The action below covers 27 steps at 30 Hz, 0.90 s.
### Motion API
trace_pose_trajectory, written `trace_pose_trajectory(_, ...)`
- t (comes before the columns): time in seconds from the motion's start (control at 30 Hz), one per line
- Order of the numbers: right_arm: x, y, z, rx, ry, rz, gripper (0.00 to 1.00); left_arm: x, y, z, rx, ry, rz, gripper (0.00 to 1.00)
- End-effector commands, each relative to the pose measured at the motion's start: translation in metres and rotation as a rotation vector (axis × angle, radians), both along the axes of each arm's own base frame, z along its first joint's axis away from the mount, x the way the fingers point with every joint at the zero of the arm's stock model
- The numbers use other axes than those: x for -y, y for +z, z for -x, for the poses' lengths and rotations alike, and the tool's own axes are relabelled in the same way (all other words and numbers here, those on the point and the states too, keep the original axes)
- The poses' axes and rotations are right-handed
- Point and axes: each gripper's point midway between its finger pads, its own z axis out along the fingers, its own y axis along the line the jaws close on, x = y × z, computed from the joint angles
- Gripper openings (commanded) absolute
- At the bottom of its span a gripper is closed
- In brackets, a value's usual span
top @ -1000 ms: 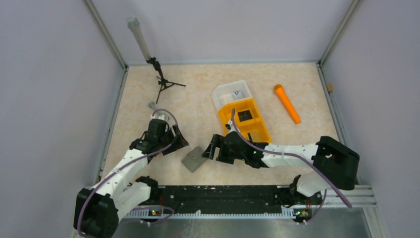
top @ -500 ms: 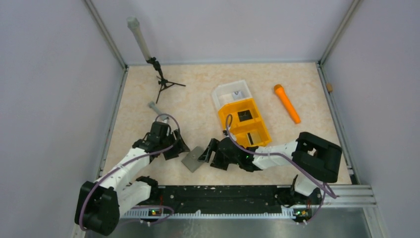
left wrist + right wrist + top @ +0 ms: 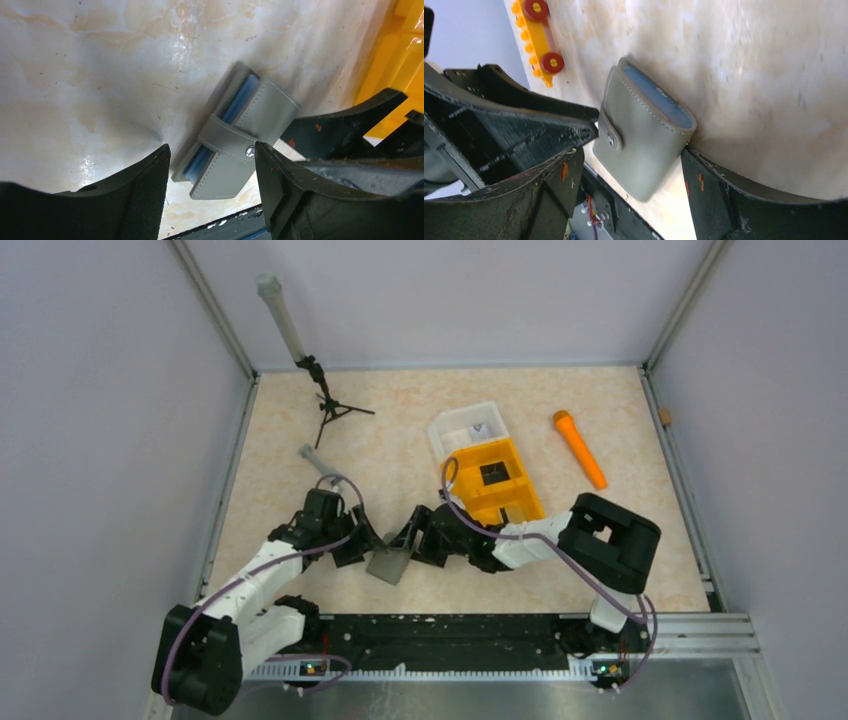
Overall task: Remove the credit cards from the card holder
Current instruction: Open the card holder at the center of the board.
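Note:
The card holder [image 3: 388, 564] lies folded on the table, grey, its strap snapped over it. Light blue edges of the credit cards [image 3: 235, 111] [image 3: 659, 97] show in its open side. My left gripper [image 3: 362, 543] comes at it from the left and is open. In the left wrist view the left gripper [image 3: 212, 147] straddles the card holder [image 3: 260, 117], one finger by the snap and a gap at the other. My right gripper [image 3: 406, 538] comes from the right and is open. In the right wrist view the right gripper [image 3: 631, 160] brackets the card holder's [image 3: 644, 140] near end.
An orange two-compartment bin [image 3: 495, 485] and a clear tray [image 3: 465, 428] stand behind the right arm. An orange microphone [image 3: 580, 448] lies at the back right, a small tripod [image 3: 325, 405] at the back left. The black base rail [image 3: 450, 630] runs just below the holder.
Both grippers have closed in on the card holder, the right arm sliding left and the left arm a little toward the front. The right jaws have narrowed a little. The holder has turned a little on the spot.

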Motion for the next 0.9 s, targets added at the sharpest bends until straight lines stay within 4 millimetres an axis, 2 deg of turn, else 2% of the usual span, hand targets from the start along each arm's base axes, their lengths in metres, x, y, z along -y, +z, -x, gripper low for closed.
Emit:
trace_pose_trajectory(0.0,-0.012,0.003,-0.028,0.089,0.066,0.004,0.74,0.002,0.018,-0.018,0.076,0.004,0.018,0.66)
trace_pose_trajectory(0.13,-0.016,0.004,-0.045,0.112,0.158,0.024,0.71,0.000,0.017,-0.016,0.074,0.008,0.014,0.68)
trace_pose_trajectory(0.27,-0.005,0.013,-0.044,0.143,0.177,0.034,0.71,-0.002,0.018,-0.014,0.081,0.008,0.010,0.74)
trace_pose_trajectory(0.37,0.000,0.021,-0.038,0.161,0.205,0.032,0.71,0.000,0.018,-0.011,0.076,0.009,0.024,0.72)
trace_pose_trajectory(0.6,0.010,0.033,-0.016,0.146,0.276,-0.005,0.70,0.001,0.012,-0.006,0.064,0.014,0.040,0.59)
trace_pose_trajectory(0.73,0.019,0.023,-0.006,0.108,0.260,0.012,0.70,0.002,0.000,-0.001,0.006,0.000,0.034,0.58)
trace_pose_trajectory(0.87,0.014,0.011,0.004,0.079,0.275,0.066,0.70,0.006,-0.009,0.005,-0.049,-0.025,0.049,0.60)
